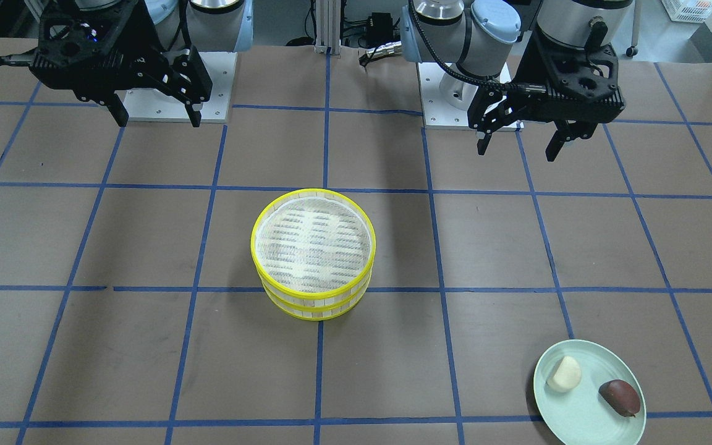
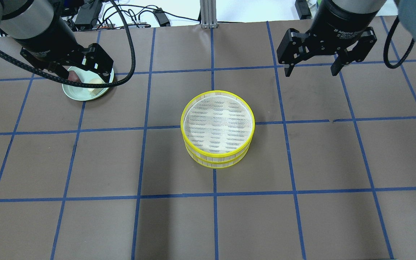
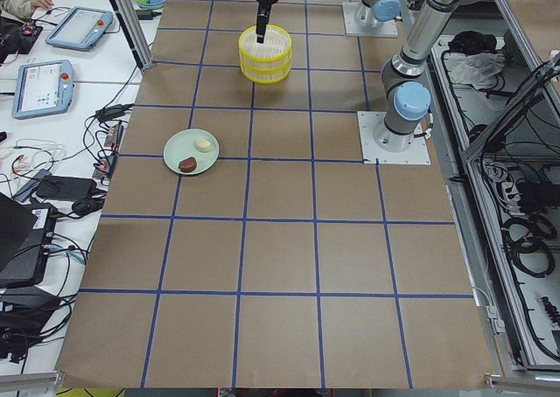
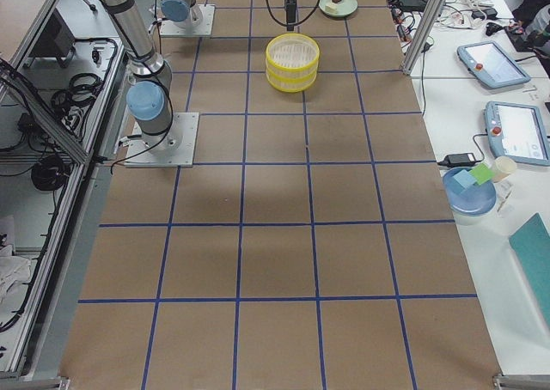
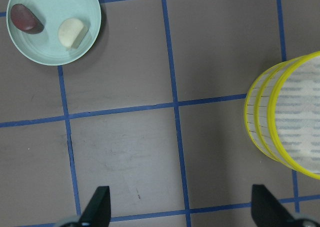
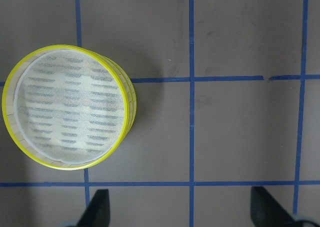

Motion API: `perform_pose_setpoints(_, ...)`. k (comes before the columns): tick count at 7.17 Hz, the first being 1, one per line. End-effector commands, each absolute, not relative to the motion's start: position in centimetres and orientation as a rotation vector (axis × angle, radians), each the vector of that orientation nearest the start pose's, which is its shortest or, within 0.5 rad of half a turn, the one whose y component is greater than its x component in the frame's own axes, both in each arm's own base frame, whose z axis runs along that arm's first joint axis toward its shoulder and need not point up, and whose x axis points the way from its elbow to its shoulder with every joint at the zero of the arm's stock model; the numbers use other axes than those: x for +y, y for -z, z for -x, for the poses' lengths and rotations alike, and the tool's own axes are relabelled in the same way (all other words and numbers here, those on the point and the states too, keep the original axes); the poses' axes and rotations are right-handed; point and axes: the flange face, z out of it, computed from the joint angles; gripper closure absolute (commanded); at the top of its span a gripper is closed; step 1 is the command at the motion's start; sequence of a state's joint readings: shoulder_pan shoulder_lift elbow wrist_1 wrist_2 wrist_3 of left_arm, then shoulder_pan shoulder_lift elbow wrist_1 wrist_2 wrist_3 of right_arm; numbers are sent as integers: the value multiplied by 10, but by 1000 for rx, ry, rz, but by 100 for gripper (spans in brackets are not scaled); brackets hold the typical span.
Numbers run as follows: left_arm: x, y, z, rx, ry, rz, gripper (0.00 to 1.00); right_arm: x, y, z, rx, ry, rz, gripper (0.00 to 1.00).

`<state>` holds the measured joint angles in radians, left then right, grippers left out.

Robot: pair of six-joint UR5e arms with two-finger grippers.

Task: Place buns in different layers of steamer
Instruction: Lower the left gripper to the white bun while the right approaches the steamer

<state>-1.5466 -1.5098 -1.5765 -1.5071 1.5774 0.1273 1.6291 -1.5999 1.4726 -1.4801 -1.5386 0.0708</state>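
The steamer stands as two stacked yellow-rimmed layers at the table's middle, and its top tray is empty; it also shows in the overhead view. The cream-white bun and the reddish-brown bun lie side by side on a pale green plate. My left gripper is open and empty, high above the table, between the plate and the steamer. Its wrist view shows both buns. My right gripper is open and empty, high up on the steamer's other side.
The table is brown paper with a blue tape grid. In the overhead view my left gripper hides part of the plate. Tablets, cables and a blue plate lie on a bench along the table's side opposite my arms' bases.
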Motion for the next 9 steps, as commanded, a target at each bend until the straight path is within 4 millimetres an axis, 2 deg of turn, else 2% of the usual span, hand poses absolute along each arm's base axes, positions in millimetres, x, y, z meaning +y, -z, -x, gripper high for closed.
perform_pose_setpoints(1,-480,-506,123,3108,144,-173,0,-471,-541,-164,3106,56,-18,0)
perform_pose_setpoints(7,-481,-514,113,3114,168,-138,0,-471,-541,-164,3112,47,-18,0)
perform_pose_setpoints(8,-489,-504,93,3112,138,-100,0,-471,-541,-164,3112,47,-18,0)
perform_pose_setpoints(9,-502,-493,54,3125,111,-37,0,-471,-541,-164,3112,47,-18,0)
